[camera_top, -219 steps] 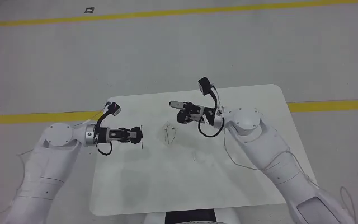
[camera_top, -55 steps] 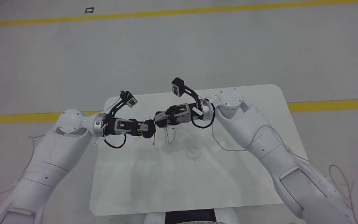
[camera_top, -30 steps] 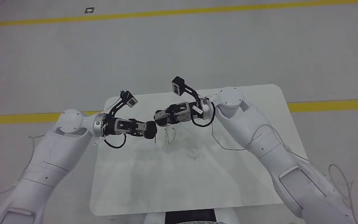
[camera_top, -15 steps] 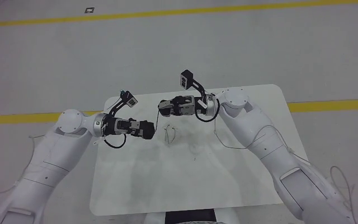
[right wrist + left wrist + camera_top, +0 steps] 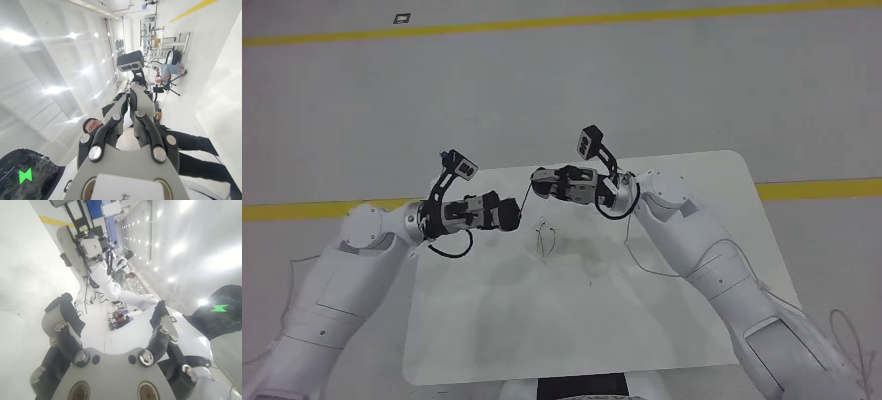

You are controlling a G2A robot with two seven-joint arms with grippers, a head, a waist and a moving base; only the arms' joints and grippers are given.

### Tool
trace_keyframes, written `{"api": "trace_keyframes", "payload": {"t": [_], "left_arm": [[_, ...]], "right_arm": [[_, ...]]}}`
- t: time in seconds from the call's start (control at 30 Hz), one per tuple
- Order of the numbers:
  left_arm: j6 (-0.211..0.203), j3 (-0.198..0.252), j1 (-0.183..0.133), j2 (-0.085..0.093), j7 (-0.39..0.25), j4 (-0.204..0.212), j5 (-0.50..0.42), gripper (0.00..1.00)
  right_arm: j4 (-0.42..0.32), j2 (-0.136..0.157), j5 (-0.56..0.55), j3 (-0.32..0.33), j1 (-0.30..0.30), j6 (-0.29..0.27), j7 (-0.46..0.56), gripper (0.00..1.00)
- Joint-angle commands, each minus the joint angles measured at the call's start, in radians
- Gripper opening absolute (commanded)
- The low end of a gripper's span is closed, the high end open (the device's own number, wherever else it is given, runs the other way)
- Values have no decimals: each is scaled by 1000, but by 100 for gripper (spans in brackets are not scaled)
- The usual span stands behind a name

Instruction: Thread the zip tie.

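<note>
A thin black zip tie (image 5: 526, 198) hangs slanting from my right gripper (image 5: 539, 180), which is shut on its upper end above the back of the white table (image 5: 642, 300). In the right wrist view the right gripper (image 5: 129, 106) has its fingers pressed close together. My left gripper (image 5: 512, 213) sits just left of the tie's lower end. Its fingers (image 5: 62, 313) stand wide apart in the left wrist view, with nothing between them, so the left gripper (image 5: 111, 311) is open.
A small bunch of loose zip ties (image 5: 545, 238) lies on the table just in front of both grippers. The table's front half and right side are bare white surface. A yellow floor line (image 5: 802, 188) runs behind the table.
The two grippers, tip to tip earlier, have parted. The right gripper drew back and up with the zip tie. The left gripper let go, opened and moved toward the back of the table.
</note>
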Motion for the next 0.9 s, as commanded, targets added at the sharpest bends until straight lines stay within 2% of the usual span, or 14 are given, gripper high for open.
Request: {"api": "trace_keyframes", "payload": {"t": [0.0, 0.1, 0.17, 0.2, 0.5, 0.57, 0.63, 0.73, 0.87], "left_arm": [[0, -58, 67, -19, 22, -18, 25, 100], [0, -110, 138, -52, 89, -23, 95, 100], [0, -132, 164, -73, 163, -28, 172, 100], [0, -137, 171, -80, 179, -34, 195, 100], [0, -137, 171, -80, 179, -34, 195, 100], [7, -127, 181, -82, 220, -28, 222, 100], [0, -116, 195, -87, 234, -28, 179, 100], [0, -110, 214, -99, 277, -20, 137, 100], [0, -107, 227, -124, 310, -21, 123, 100]], "right_arm": [[-19, 0, 13, 9, -25, -14, -44, 0], [-47, -3, 19, 17, -51, -38, -107, 0], [-64, -5, 20, 19, -64, -54, -141, 0], [-70, -5, 16, 19, -66, -60, -146, 0], [-70, -5, 14, 20, -68, -60, -152, 0], [-85, -5, -12, 19, -81, -54, -196, 0], [-98, -4, -61, 19, -94, -53, -255, 0], [-130, -5, -67, 23, -130, -37, -338, 0], [-176, -5, -96, 23, -171, 9, -434, 0]]}}
